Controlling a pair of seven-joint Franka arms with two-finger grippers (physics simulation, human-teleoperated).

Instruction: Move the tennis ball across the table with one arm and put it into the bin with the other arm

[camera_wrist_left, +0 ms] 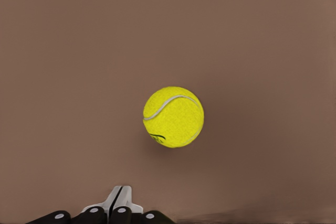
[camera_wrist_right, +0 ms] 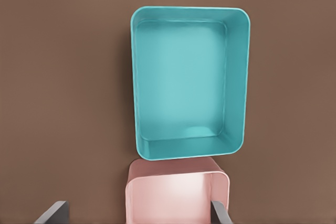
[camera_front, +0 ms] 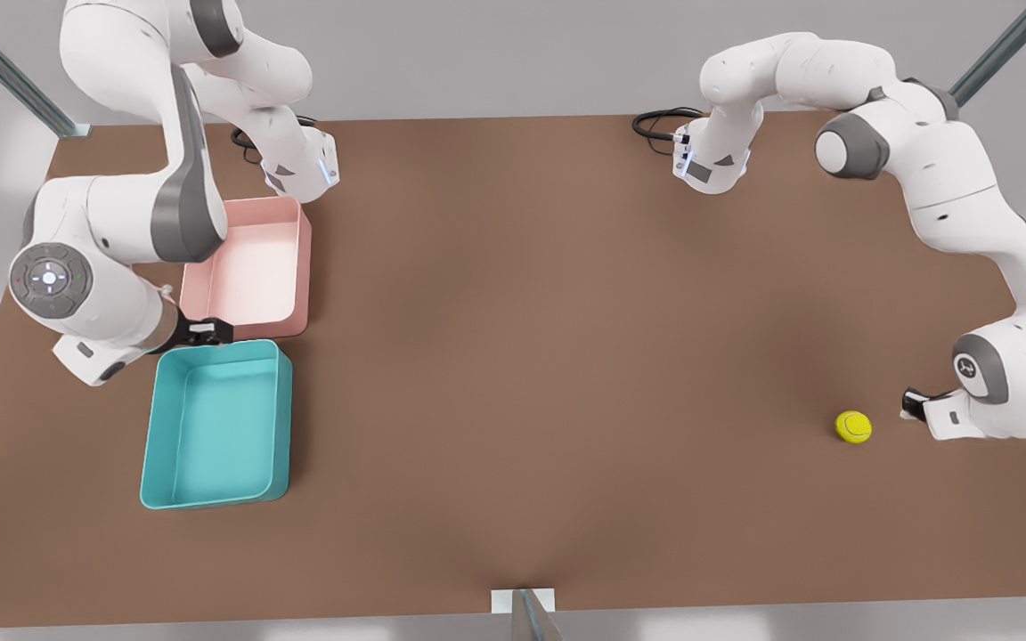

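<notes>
A: Nearest us, lower right of the front view, the tennis ball (camera_front: 853,426) rests on the table (camera_front: 522,356), apart from our left gripper (camera_front: 916,403) just beside it. In the left wrist view that gripper's fingers (camera_wrist_left: 119,199) are pressed together on nothing.

B: So we judge the step is a push. We should keep the closed fingertips low and centred behind the ball, aimed at the teal bin (camera_front: 215,425), or it will roll off sideways.

A: Farther back at left, our right gripper (camera_front: 207,332) waits above the gap between that bin and the pink tray (camera_front: 250,267), fingers (camera_wrist_right: 52,212) spread, gripping nothing.

B: Its fingertips are cut off at the wrist view's edge, and its arm covers the pink tray's corner.
</notes>
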